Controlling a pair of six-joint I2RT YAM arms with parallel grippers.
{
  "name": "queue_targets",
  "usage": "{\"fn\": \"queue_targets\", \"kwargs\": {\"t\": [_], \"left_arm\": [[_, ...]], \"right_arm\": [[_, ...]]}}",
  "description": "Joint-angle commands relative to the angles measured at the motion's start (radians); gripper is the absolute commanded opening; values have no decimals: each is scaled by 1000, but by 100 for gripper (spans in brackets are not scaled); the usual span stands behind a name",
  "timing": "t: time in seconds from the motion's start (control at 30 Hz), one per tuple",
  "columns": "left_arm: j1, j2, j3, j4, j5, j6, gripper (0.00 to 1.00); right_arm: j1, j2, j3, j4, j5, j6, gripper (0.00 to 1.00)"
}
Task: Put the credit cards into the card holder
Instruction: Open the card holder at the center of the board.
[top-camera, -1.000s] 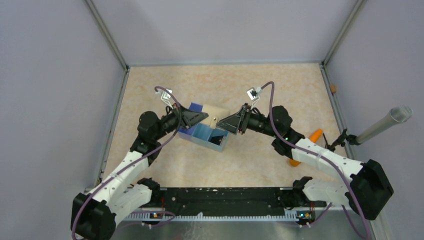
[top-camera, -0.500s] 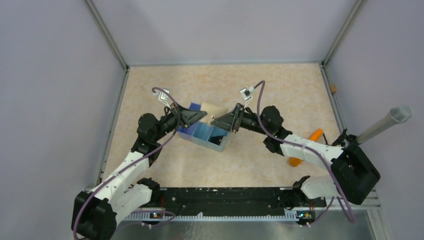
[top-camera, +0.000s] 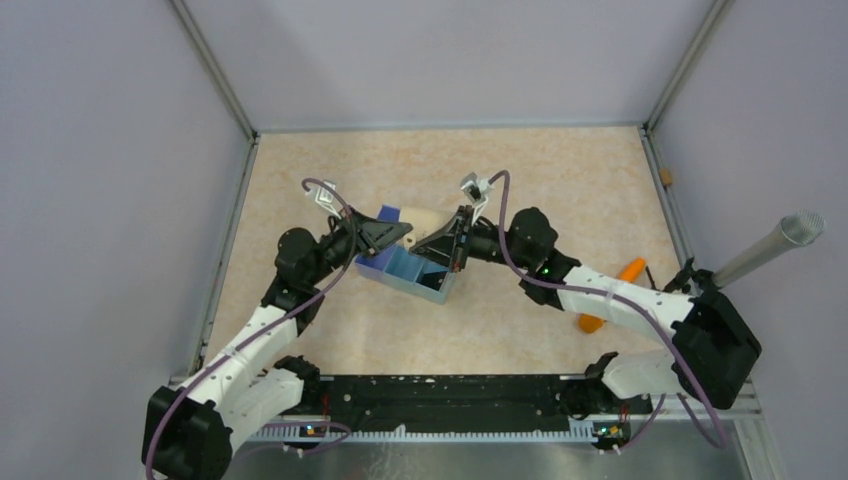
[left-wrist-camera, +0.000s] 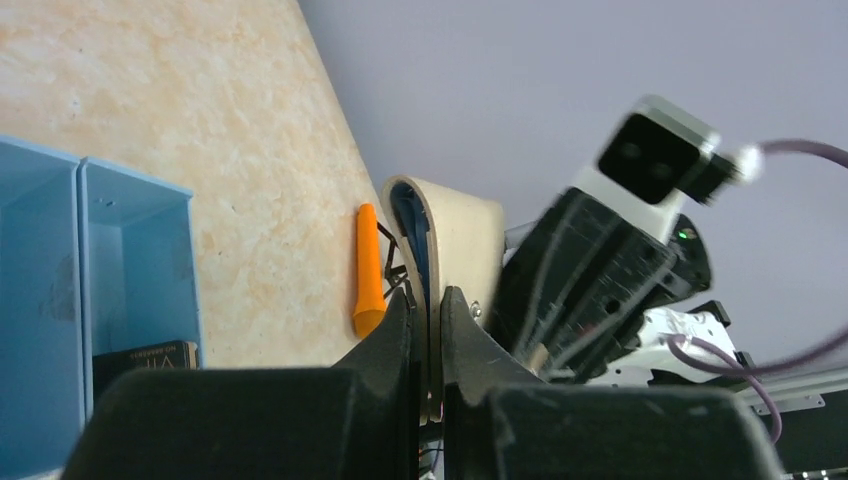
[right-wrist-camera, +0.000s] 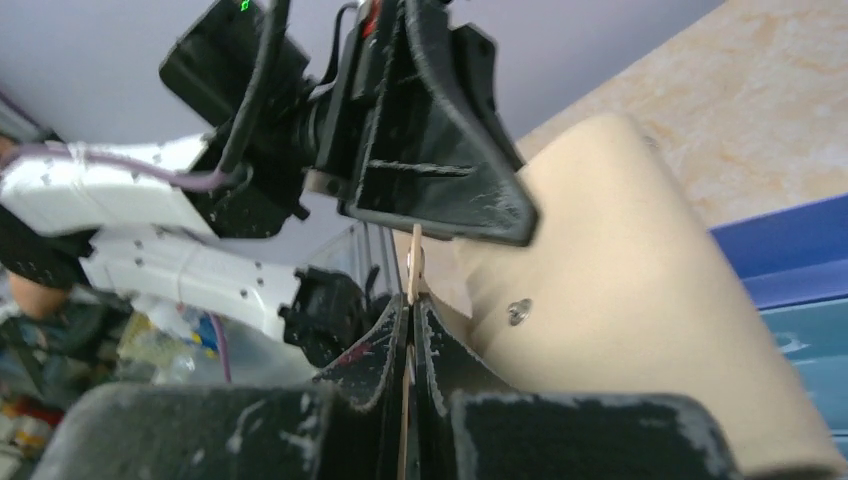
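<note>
The beige card holder (top-camera: 420, 218) is held up over the blue tray (top-camera: 408, 268), between both arms. My left gripper (left-wrist-camera: 427, 295) is shut on one edge of the card holder (left-wrist-camera: 462, 232). A blue edge (left-wrist-camera: 408, 222) shows between its flaps; I cannot tell if it is one of the credit cards. My right gripper (right-wrist-camera: 412, 300) is shut on a thin flap of the card holder (right-wrist-camera: 610, 260), opposite the left gripper (right-wrist-camera: 430, 150). In the top view the left gripper (top-camera: 400, 232) and the right gripper (top-camera: 428, 244) meet at the holder. No other credit cards show plainly.
The blue tray (left-wrist-camera: 140, 250) has a dark box (left-wrist-camera: 140, 357) in one compartment. An orange tool (top-camera: 630, 270) lies on the table under the right arm. A grey microphone (top-camera: 770, 248) pokes in at the right wall. Grey walls enclose the table.
The right arm has moved left to the card holder and its gripper has shut on the holder's flap. The left gripper has kept its grip and place.
</note>
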Motion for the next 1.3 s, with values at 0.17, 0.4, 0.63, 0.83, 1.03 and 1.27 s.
{"fn": "queue_targets", "kwargs": {"t": [0.17,0.4,0.63,0.83,1.03,1.27], "left_arm": [[-7,14,4,-73,-62,-25,0],[-7,-26,-69,77,-75,-11,0],[-6,-64,-92,109,-84,13,0],[-7,-79,-109,108,-86,13,0],[-7,-90,-124,103,-96,19,0],[-7,-114,-124,45,-127,59,0]], "right_arm": [[134,-114,179,-411,16,-384,0],[131,-298,69,-496,577,-219,74],[66,-282,22,-560,627,-9,75],[42,-200,-6,-485,430,108,45],[41,-179,-29,-414,377,162,33],[42,-213,-12,-521,444,142,49]]}}
